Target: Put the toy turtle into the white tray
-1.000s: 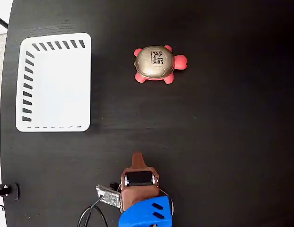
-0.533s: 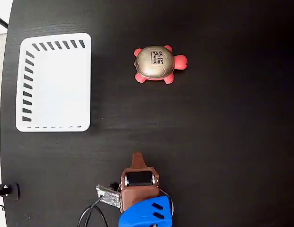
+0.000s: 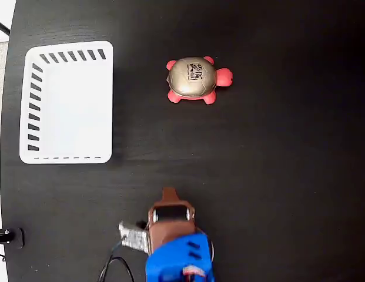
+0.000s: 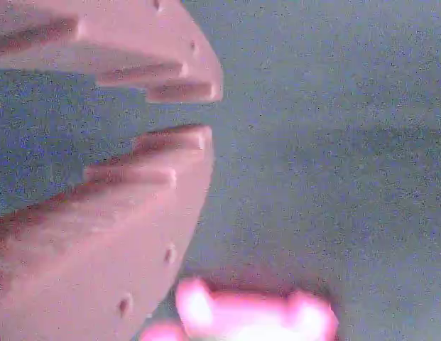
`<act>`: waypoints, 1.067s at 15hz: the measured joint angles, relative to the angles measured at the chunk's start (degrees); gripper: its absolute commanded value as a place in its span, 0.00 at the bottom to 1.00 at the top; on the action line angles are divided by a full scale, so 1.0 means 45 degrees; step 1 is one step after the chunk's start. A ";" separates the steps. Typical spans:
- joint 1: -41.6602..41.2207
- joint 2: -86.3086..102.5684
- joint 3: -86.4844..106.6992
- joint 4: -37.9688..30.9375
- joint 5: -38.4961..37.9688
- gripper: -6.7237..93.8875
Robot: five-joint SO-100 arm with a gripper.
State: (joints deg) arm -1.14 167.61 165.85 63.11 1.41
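Note:
The toy turtle [image 3: 194,78] has a gold-tan shell with a black mark and coral-red head and legs. It lies on the black table in the upper middle of the fixed view, head pointing right. In the wrist view it is a blurred pink shape [image 4: 256,316] at the bottom edge. The white tray [image 3: 73,111] stands at the upper left with nothing in it. My brown gripper [image 3: 169,192] is at the bottom centre, well below the turtle and pointing toward it. In the wrist view the gripper [image 4: 209,112] shows only a thin slit between its fingers and holds nothing.
A small circuit board with black cables [image 3: 133,239] hangs at the left of the arm's blue body [image 3: 177,261]. The table's left edge [image 3: 4,176] runs just beside the tray, with a small black fitting [image 3: 6,236] at the lower left.
The arm has shifted slightly; its blue body and brown wrist sit a little to the left and higher. Turtle and tray have not moved.

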 measured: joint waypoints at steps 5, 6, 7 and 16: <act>0.0488 -0.7832 -0.6094 -0.0332 -0.0547 0.07; 0.0469 -0.9297 -0.7559 0.0020 -0.0664 0.07; 0.0566 -1.0703 -0.9082 0.0410 -0.0820 0.07; 0.1348 -1.8555 -1.8574 0.2793 -0.0703 0.07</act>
State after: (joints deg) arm 4.92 84.11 82.27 75.67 -1.76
